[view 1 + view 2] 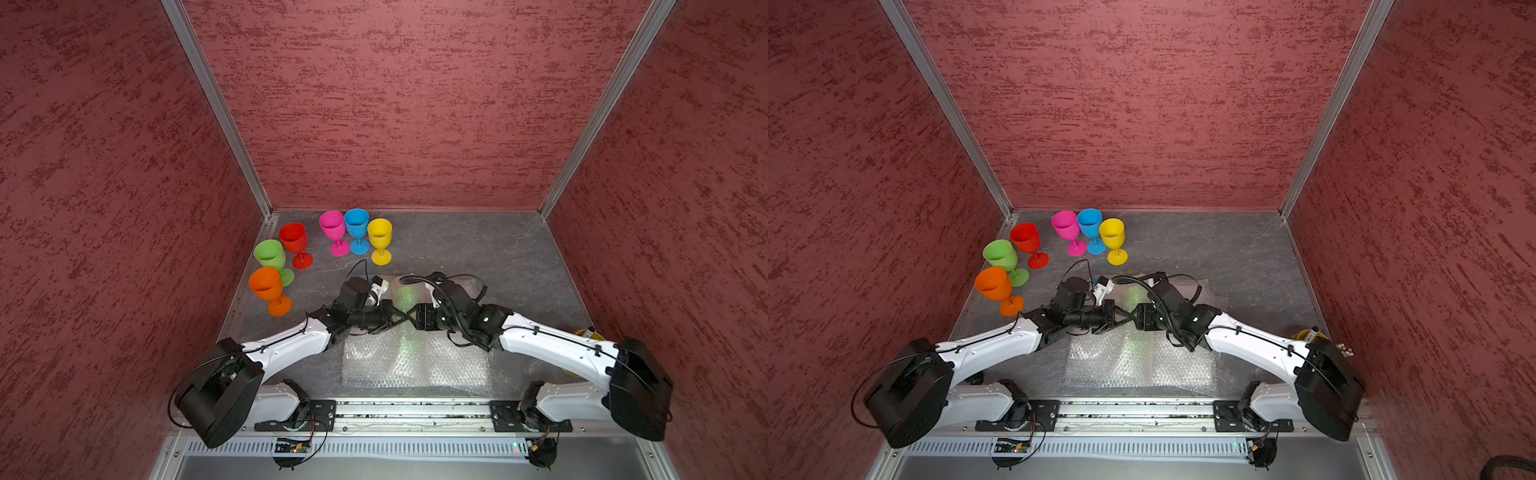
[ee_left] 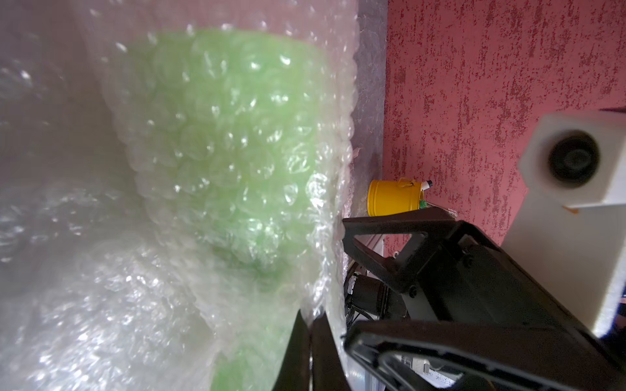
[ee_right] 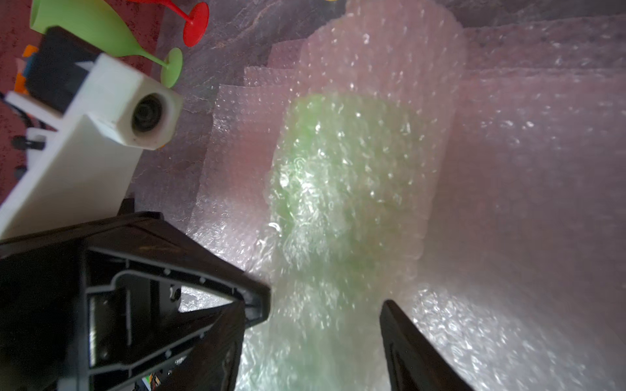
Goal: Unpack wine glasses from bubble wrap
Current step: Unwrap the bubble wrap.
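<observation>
**Top views.** Six bare glasses stand upright at the far left of the table: orange glass, green glass, red glass, pink glass, blue glass, yellow glass. The seventh, the wrapped green glass, shows only as a green glow through its bubble wrap at table centre. There the left gripper and right gripper meet almost tip to tip. Loose sheets lie flat beneath, on my side.
Room: the far right of the table is bare. The orange glass is near my left arm, and the yellow cup is just beside my right forearm, so I judge wide swings risky.

**Left wrist.** My left fingers are pressed together, pinching a thin edge of the wrap below the bowl. Likely failure: a sharp pull tears that margin free, or drags glass and sleeve along together. The right gripper's frame is just beside mine, so a sideways move could knock it.

**Right wrist.** My right fingers stand spread on either side of the sleeve's stem end. I cannot tell whether they bear on it. If they don't, peeling will only shift the bundle. The glass might also slip out the far end and roll toward the standing ones.
</observation>
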Tool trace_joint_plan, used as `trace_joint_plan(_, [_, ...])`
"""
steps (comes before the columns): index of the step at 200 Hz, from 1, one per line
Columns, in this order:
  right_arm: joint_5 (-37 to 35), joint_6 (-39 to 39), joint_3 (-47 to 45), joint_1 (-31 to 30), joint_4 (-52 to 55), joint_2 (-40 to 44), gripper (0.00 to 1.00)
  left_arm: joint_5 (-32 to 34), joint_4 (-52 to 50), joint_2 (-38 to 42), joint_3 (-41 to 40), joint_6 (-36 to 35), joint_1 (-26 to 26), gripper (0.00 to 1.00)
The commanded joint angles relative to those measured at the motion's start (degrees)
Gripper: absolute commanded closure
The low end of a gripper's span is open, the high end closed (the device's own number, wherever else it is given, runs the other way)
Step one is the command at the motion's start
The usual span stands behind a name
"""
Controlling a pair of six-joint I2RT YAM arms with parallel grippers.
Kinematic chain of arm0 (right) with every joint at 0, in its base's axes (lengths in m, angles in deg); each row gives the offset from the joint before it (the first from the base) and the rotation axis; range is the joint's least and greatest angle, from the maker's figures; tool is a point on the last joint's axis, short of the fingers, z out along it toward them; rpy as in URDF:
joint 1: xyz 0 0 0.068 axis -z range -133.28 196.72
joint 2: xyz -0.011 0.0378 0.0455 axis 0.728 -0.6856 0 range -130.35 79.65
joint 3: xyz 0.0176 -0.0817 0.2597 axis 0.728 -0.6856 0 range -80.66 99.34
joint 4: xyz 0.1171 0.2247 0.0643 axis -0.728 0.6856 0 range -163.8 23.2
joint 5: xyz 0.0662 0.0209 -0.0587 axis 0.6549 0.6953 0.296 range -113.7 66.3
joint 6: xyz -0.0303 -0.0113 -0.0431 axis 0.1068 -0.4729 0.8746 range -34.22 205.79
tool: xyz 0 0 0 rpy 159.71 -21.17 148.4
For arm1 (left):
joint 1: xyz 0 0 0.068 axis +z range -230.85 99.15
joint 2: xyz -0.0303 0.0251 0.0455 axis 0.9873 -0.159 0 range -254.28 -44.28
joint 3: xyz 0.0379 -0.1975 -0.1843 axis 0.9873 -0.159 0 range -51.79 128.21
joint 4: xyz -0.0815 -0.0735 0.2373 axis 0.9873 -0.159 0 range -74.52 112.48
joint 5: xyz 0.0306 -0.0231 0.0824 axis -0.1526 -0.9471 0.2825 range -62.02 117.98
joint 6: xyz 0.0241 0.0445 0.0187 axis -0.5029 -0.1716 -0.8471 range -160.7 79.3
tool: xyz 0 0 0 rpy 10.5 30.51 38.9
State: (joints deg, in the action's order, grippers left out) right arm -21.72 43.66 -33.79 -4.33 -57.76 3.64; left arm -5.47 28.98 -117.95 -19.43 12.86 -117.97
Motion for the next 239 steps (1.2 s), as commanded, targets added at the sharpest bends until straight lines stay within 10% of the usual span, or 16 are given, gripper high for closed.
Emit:
trace_joint_plan(1, [-4.0, 2.0, 2.0, -0.8, 2.8, -0.8, 0.43, 0.4, 0.5, 0.3, 1.6, -0.8, -0.7, 1.0])
trace_joint_plan(153, [-16.4, 4.5, 0.0, -0.6, 7.8, 2.1, 0.88, 5.1, -7.8, 2.6, 2.8, -5.1, -0.3, 1.0])
trace_joint_plan(239, [-16.1, 4.0, -9.5, 2.9, 1.8, 10.0, 0.91, 8.7, -11.1, 4.4, 1.2, -7.9, 1.0, 1.0])
